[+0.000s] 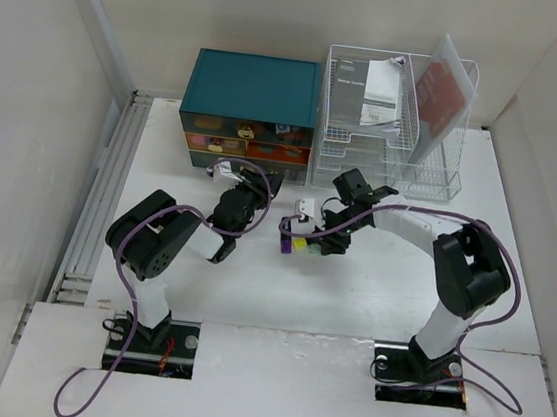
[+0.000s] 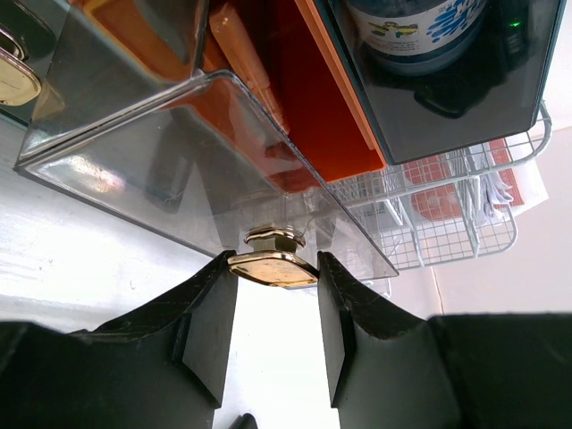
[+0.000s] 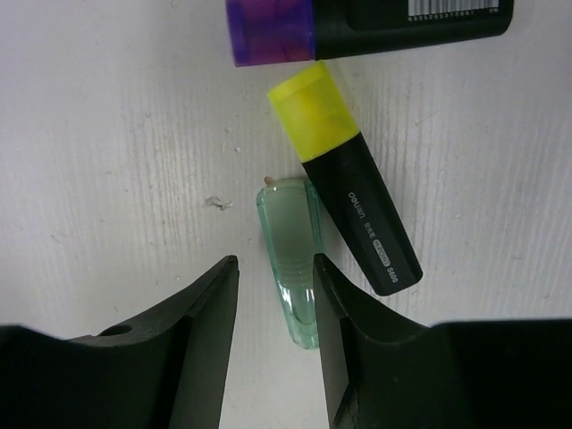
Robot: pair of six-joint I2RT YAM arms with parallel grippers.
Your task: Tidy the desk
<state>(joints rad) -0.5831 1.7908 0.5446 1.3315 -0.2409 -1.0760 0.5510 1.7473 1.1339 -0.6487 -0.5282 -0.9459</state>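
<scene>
The white desk (image 1: 349, 297) bears a teal drawer box (image 1: 252, 90) at the back. My left gripper (image 1: 255, 191) is at the box's middle row. In the left wrist view its jaws (image 2: 275, 261) are shut on the gold knob (image 2: 271, 268) of a clear drawer (image 2: 179, 161) that is pulled out. My right gripper (image 1: 310, 240) is low over the desk's middle. In the right wrist view it (image 3: 274, 264) is open around a clear green cap (image 3: 290, 232) lying flat; the right finger touches the cap. A yellow highlighter (image 3: 357, 214) and a purple highlighter (image 3: 357, 27) lie beside it.
A white wire rack (image 1: 388, 130) with papers and a red booklet stands right of the drawer box. The open drawer holds orange things (image 2: 295, 98); a blue-labelled bottle (image 2: 420, 36) sits in a dark compartment.
</scene>
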